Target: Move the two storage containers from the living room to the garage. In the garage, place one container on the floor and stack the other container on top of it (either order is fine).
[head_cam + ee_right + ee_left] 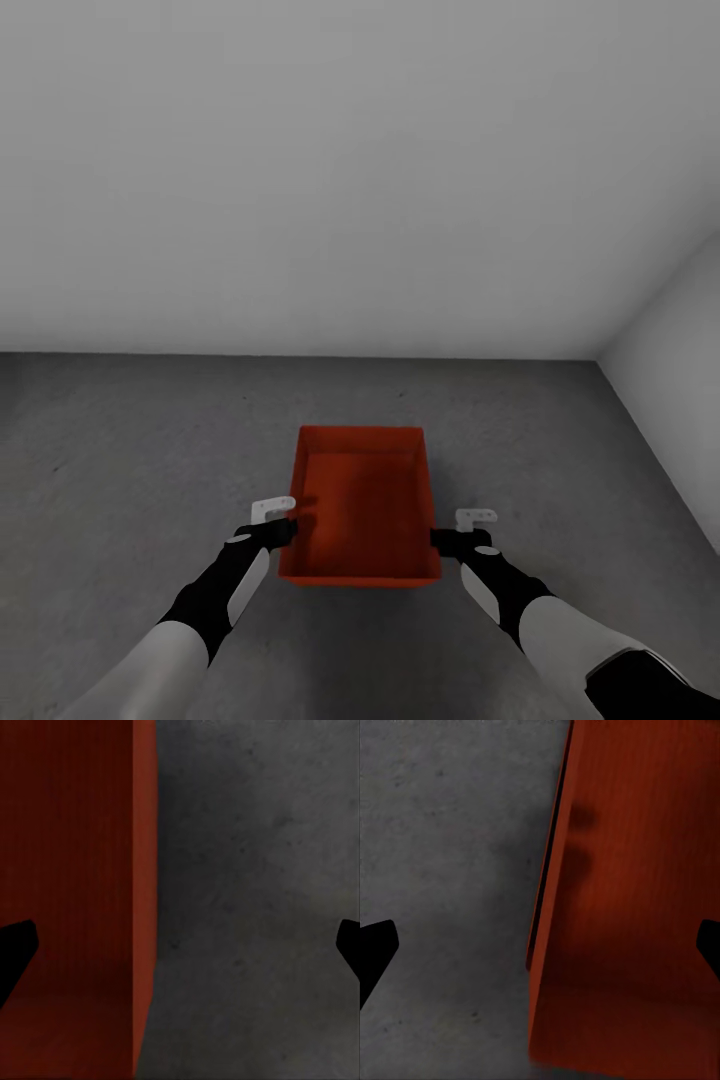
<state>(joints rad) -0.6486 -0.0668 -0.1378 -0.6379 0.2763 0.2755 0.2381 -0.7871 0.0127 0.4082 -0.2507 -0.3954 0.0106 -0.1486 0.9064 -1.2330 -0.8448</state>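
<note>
Two red-orange storage containers sit stacked, open side up, on the dark grey concrete floor (120,450) of the garage, a short way from the back wall. My left gripper (283,527) is at the top container's left wall near the front corner, and my right gripper (447,540) is at its right wall. In the left wrist view the gripper (540,952) is open, one finger over the floor and the other over the container (637,907). My right gripper (180,952) is open too and straddles the container's wall (142,870) the same way. Neither gripper pinches the wall.
A plain grey-white wall (350,150) runs across ahead. A second wall (680,380) closes the right side and meets it in a corner. Bare concrete lies to the left of and in front of the containers.
</note>
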